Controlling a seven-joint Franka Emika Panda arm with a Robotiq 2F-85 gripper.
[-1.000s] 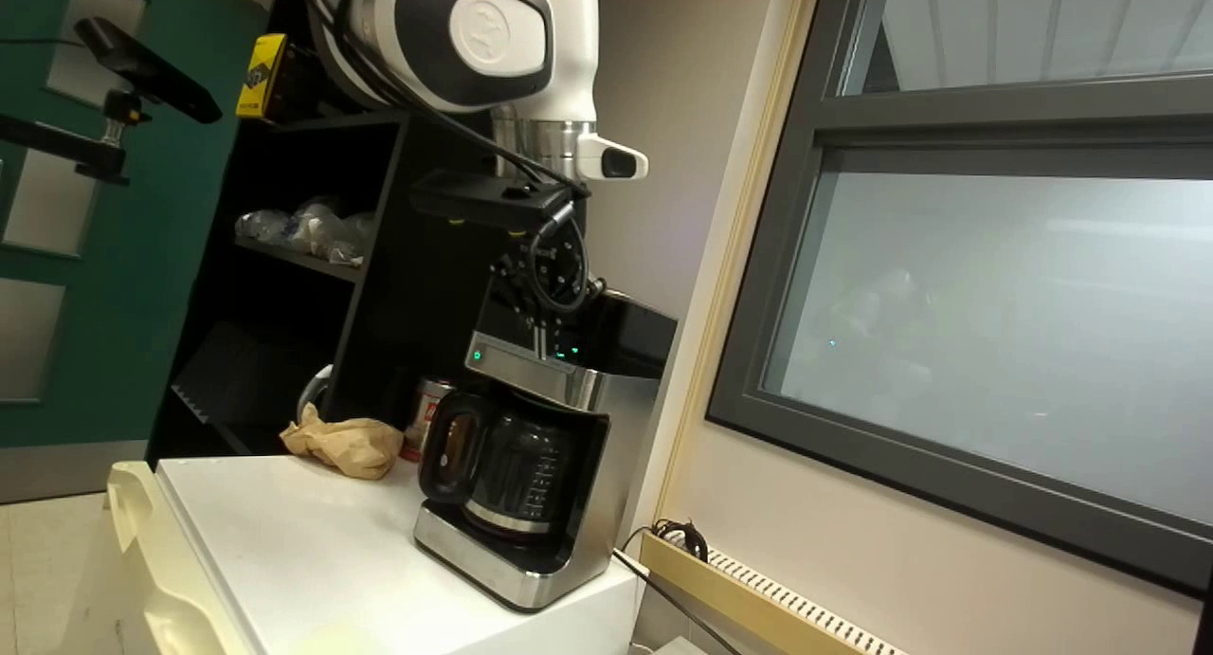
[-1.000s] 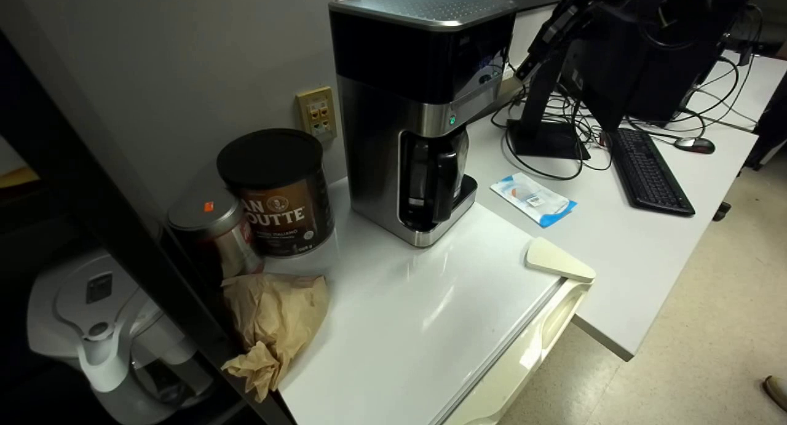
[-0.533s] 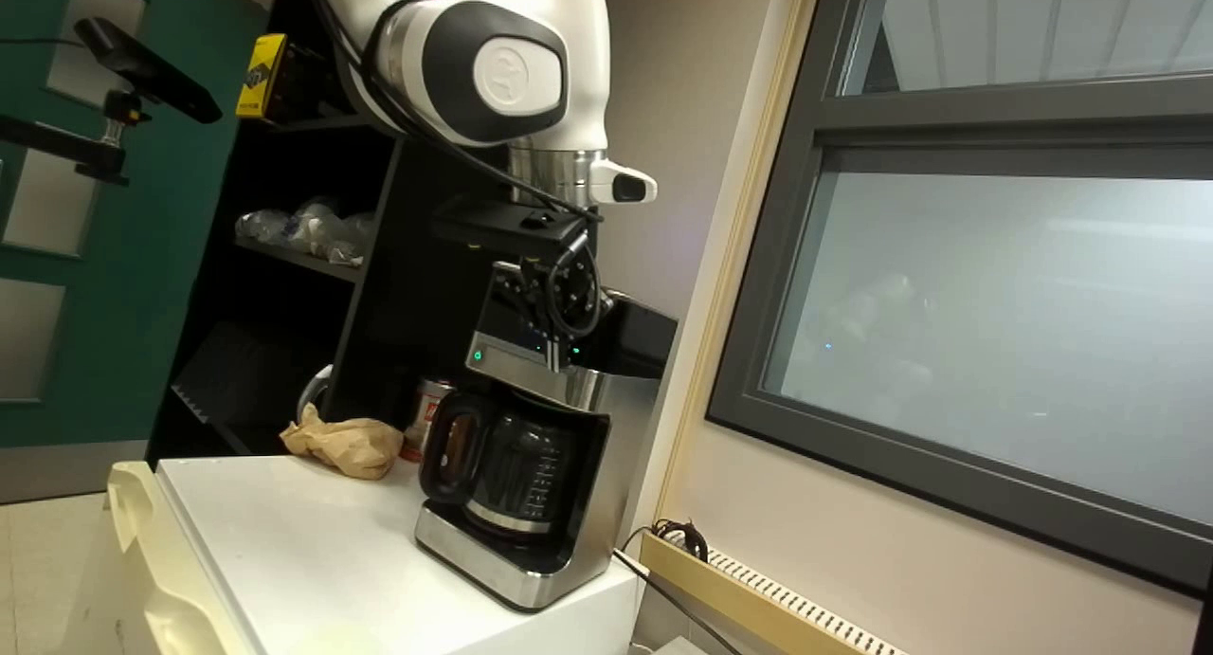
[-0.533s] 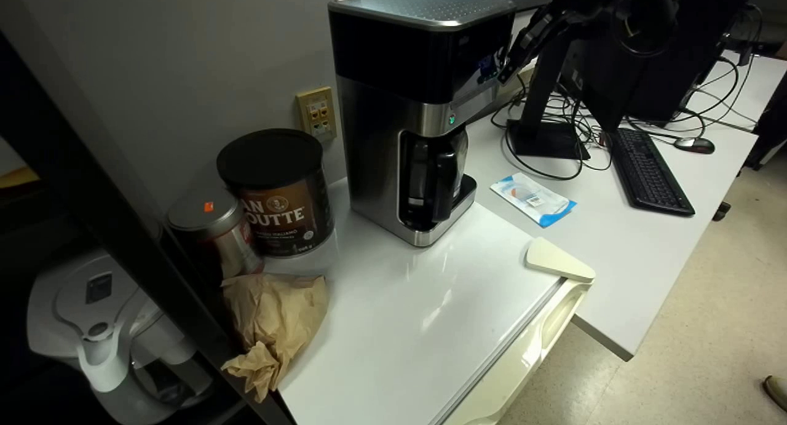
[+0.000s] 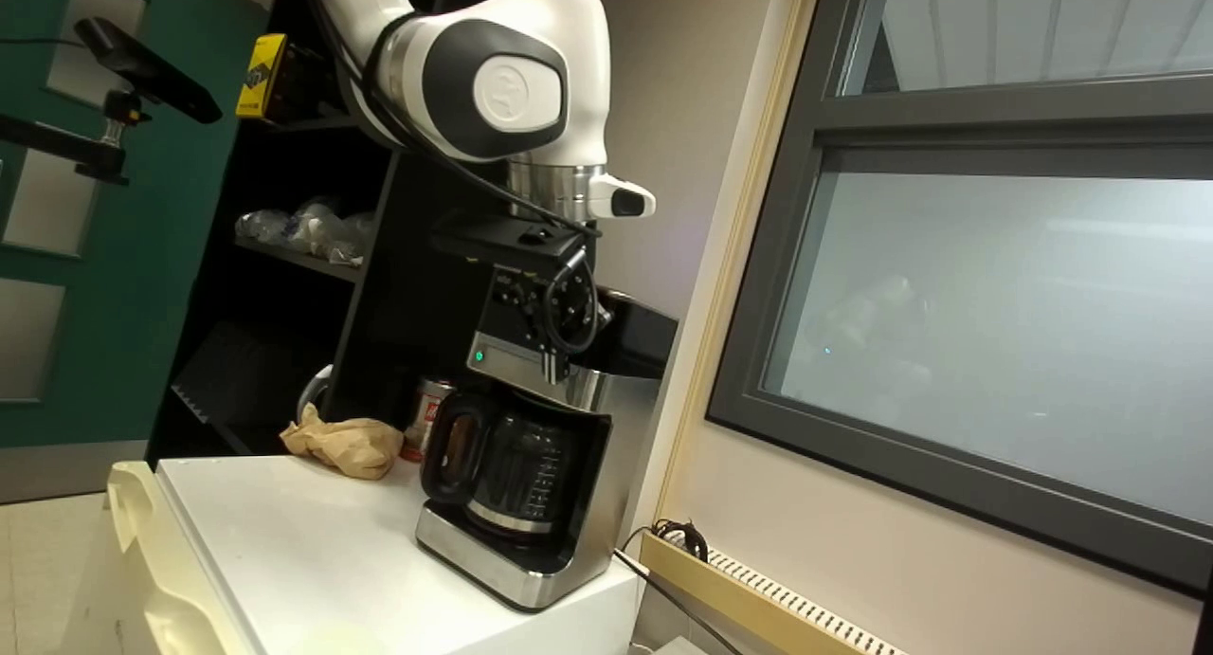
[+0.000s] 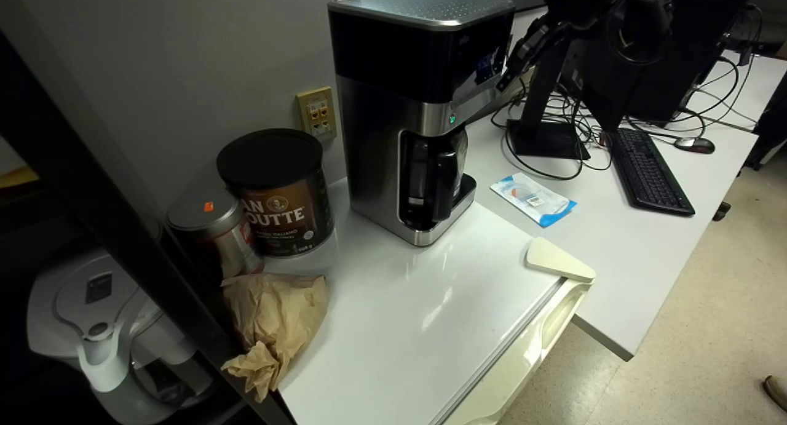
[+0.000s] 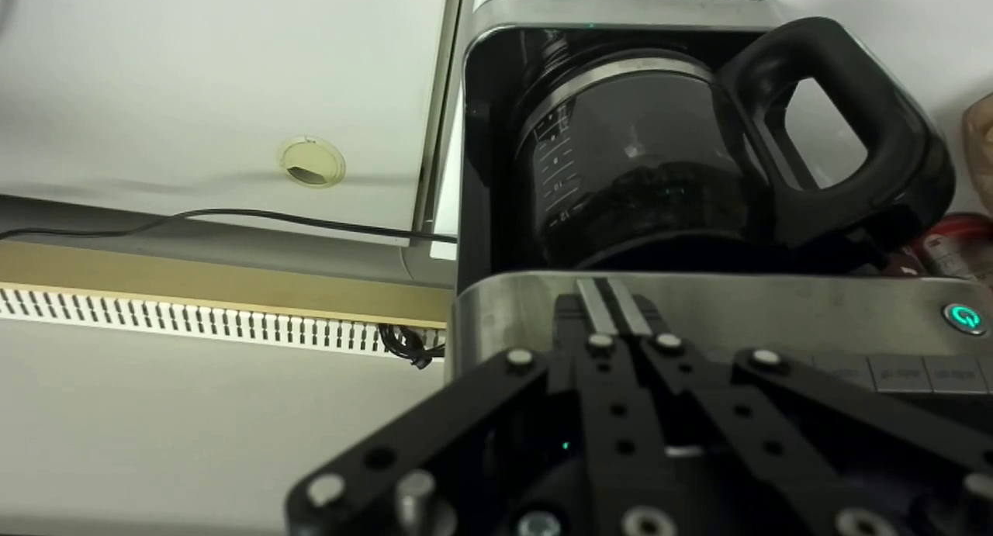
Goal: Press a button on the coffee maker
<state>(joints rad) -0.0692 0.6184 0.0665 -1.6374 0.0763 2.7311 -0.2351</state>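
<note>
White worktop (image 5: 313,541) bears coffee maker (image 6: 403,114), prob heavy & stiff w/ slick steel & fragile glass carafe (image 7: 644,148), so grab body sides (image 6: 375,160) if ever, else just push btn row (image 7: 900,374) lightly w/ gripper (image 7: 612,305), closed & empty at coffee maker's front.

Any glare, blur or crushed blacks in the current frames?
Wrist view: gripper linkages look soft nearest the lens, button labels on the coffee maker too unclear to read, murky reflections on the carafe. In an exterior view: glare streaks on the white cabinet top, dark arm and black monitor run together. In an exterior view: hazy patch in the bright window, maybe a reflection.
</note>
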